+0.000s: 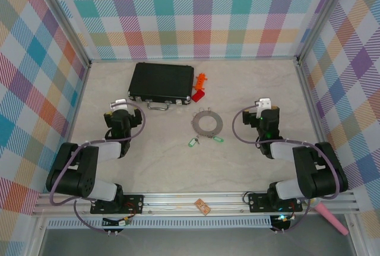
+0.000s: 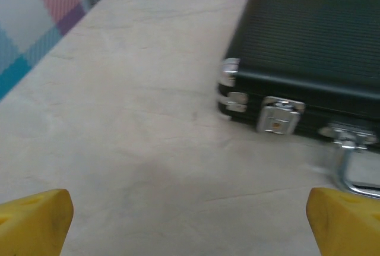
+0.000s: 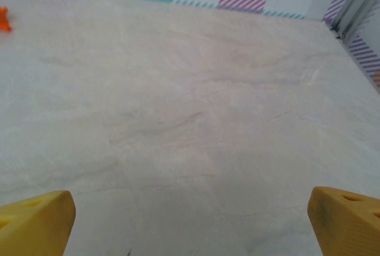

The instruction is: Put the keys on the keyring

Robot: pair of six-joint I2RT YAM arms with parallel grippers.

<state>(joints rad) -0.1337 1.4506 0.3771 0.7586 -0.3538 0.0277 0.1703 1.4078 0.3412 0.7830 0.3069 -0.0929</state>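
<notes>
Both hands stand with jaws wide apart and hold nothing. The left hand hovers over the desk just near-left of a black rectangular hard case; its wrist view shows its yellow fingers at the bottom corners and the case's metal latches ahead to the right. The right hand hangs over bare marbled beige desk on the other side, with only a corner of an orange plastic piece far off to its left.

Between the two hands, well apart from each, lies the large flat thin grey metal keyring, flat on the desk. Just on its near side rest the two tiny silver metal keys, one with its green plastic tag at the left and one at the right. Neither is on the ring, so the task looks unstarted and the step in hand is the reach inward.

To do it well, each hand should probably turn toward the middle until its own camera finds the target. A key is best pinched by its green tag, leaving the metal eye free. The ring lies flush, so a finger likely needs to catch its edge and tilt it up. A small red plastic piece beyond the ring should be avoided.
</notes>
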